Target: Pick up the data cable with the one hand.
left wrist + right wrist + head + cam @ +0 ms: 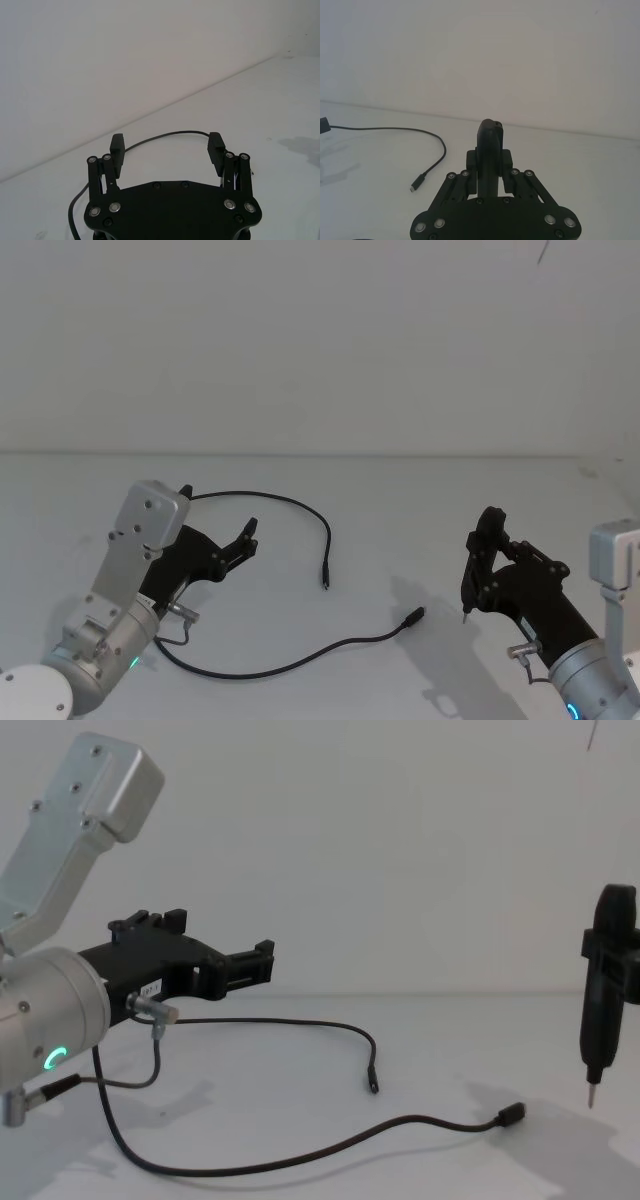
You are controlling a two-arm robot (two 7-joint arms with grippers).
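Black cable (324, 580) looped on desk (430, 500), centre-left | left gripper (218, 512) hovers above its far-left arc, jaws wide | descend straddling one strand, close gently | right gripper (491, 130) parked right, jaws closed on a black screwdriver-like tool

Table (420, 510): plain white, matte, level.

One item lies directly on it: the data cable (328, 535), black, thin and slack, flat on the surface.

Run 1: passes under the tips of my left claw (218, 510), arcs away to the claw's right, then bends back towards me. It ends in the smaller plug (324, 584).

Run 2: comes out from behind the claw, nearer my body, and sweeps rightwards in a shallow bow. It ends in the larger plug (413, 617).

The plugs lie near each other, not touching, both right of the claw.
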